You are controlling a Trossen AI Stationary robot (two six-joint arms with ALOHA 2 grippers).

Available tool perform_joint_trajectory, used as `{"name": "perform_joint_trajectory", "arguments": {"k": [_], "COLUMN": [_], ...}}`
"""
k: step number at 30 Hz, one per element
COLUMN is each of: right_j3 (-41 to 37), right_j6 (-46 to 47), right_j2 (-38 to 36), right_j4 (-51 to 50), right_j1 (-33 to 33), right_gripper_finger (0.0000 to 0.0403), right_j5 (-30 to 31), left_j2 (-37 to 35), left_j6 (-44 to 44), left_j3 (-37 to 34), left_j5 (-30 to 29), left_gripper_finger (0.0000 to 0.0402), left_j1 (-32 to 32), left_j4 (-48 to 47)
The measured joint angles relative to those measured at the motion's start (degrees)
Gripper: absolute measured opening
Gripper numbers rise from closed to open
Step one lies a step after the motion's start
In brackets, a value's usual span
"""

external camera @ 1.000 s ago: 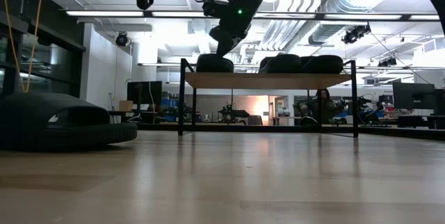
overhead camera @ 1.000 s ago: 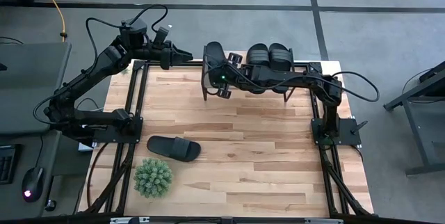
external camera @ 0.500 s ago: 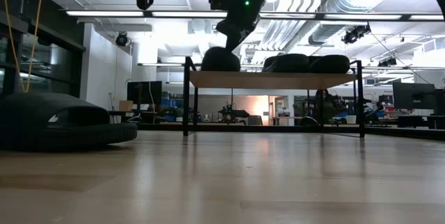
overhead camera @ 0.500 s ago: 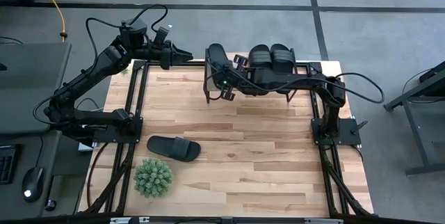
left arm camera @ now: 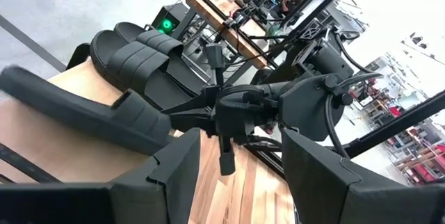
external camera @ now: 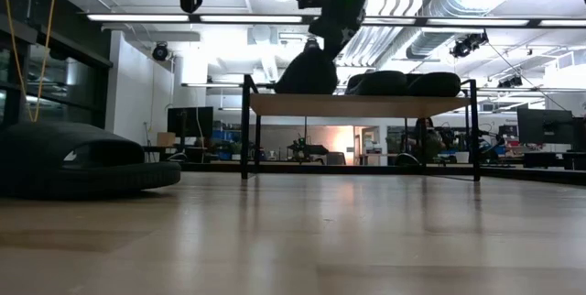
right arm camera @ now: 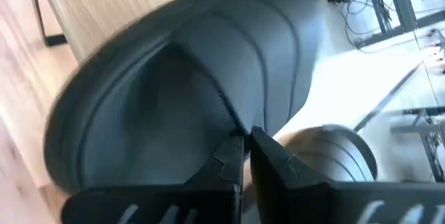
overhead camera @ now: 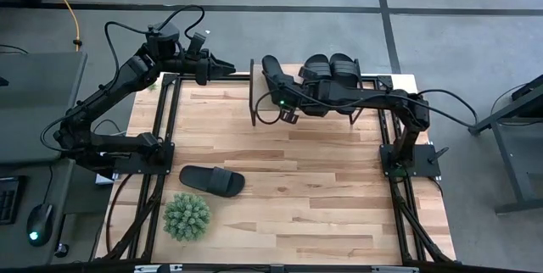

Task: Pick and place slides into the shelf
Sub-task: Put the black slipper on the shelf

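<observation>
The shelf (external camera: 366, 104) stands at the table's far edge. Two black slides (overhead camera: 331, 68) lie side by side on its right part. A third slide (overhead camera: 270, 69) sits on its left part, tipped up, with my right gripper (overhead camera: 277, 86) shut on it. The fourth slide (overhead camera: 212, 180) lies flat on its sole on the table, near the left edge. My left gripper (overhead camera: 227, 68) hovers open left of the shelf, above the table's far left corner, with nothing between its fingers. My right gripper has the third slide by the edge of its wide strap (right arm camera: 229, 123), pinched between the two fingertips. The fingers slant down onto it from the table's right side. The slide (external camera: 307, 73) stands tilted, one end raised and its lower part on the shelf's plank.
A small green potted plant (overhead camera: 187, 216) stands at the table's near left corner. Black frame rails (overhead camera: 161, 137) run along the table's left and right edges. Bare wood lies across the table's middle and near right.
My right gripper has gone toward the table's right edge and up, staying shut. The third slide has gone along the shelf with it and tipped up at one end. The shelf itself has slid slightly toward the right.
</observation>
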Motion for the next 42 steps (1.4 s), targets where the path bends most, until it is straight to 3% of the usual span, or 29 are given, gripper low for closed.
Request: {"name": "perform_joint_trajectory", "arguments": {"k": [12, 25, 31, 36, 42], "right_j3": [0.0, 0.0, 0.0, 0.0, 0.0], "right_j6": [4.1, 17.2, 18.9, 17.7, 16.9], "right_j2": [-1.0, -1.0, -1.0, -1.0, -1.0], "right_j4": [-4.4, -14.6, -14.0, -10.8, -7.5], "right_j1": [1.3, 4.2, 4.5, 3.7, 1.5], "right_gripper_finger": [0.0, 0.0, 0.0001, 0.0022, 0.0077], "right_j5": [2.0, 7.6, 5.9, 3.1, 1.7], "left_j2": [0.0, 0.0, 0.0, 0.0, 0.0], "left_j6": [0.1, 0.1, 0.1, 0.1, 0.1], "left_j3": [0.0, 0.0, 0.0, 0.0, 0.0], "left_j5": [0.0, 0.2, 0.2, 0.2, 0.5], "left_gripper_finger": [0.0186, 0.0186, 0.0186, 0.0186, 0.0186], "left_j1": [0.0, 0.0, 0.0, 0.0, 0.0], "left_j4": [0.0, 0.0, 0.0, 0.0, 0.0]}}
